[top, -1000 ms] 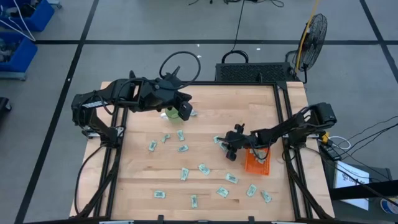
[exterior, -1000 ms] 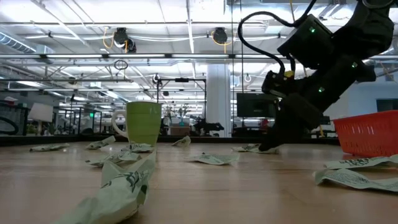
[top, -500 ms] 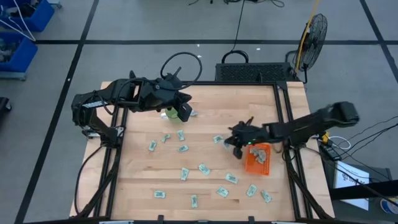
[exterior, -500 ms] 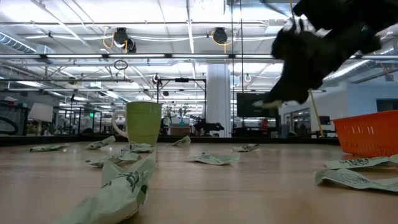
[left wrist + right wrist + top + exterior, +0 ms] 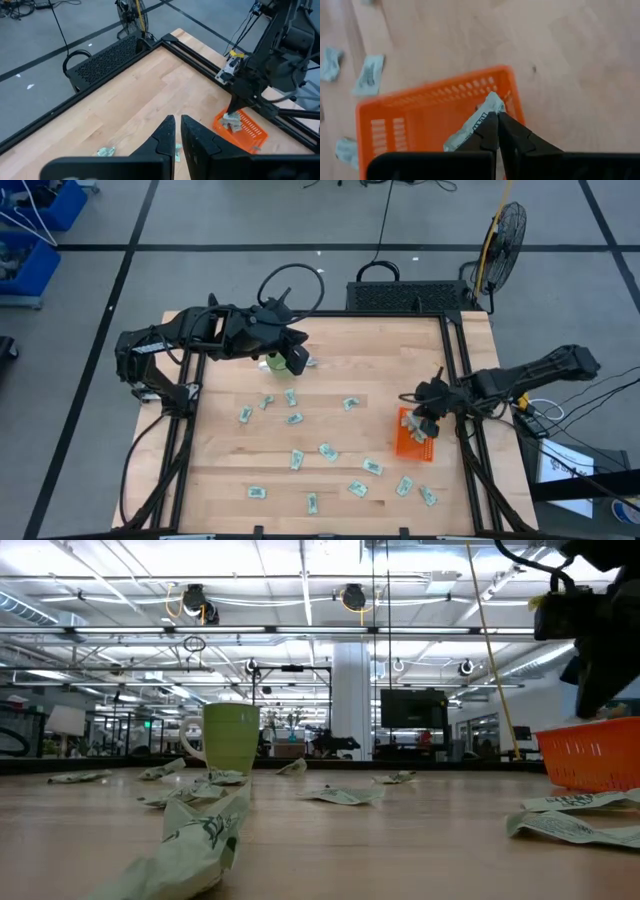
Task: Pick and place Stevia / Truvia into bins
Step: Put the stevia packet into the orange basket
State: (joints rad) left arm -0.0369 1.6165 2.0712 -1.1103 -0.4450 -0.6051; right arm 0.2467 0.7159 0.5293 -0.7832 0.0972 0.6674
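While the right claw (image 5: 496, 120) hangs over the orange bin (image 5: 400, 112) at the frame's lower right in the high view, pinched on a Stevia packet (image 5: 479, 119), the carry is ending; next comes release. Over the worktop's (image 5: 330, 380) upper left, the left claw (image 5: 177, 131) waits, nearly closed and empty.

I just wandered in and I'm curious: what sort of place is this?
Probably a robotics lab or workshop in a big open industrial hall. Two dark arms are mounted at a wooden table on a bare floor, and behind the green cup run exposed ceiling lights and rows of workstations.
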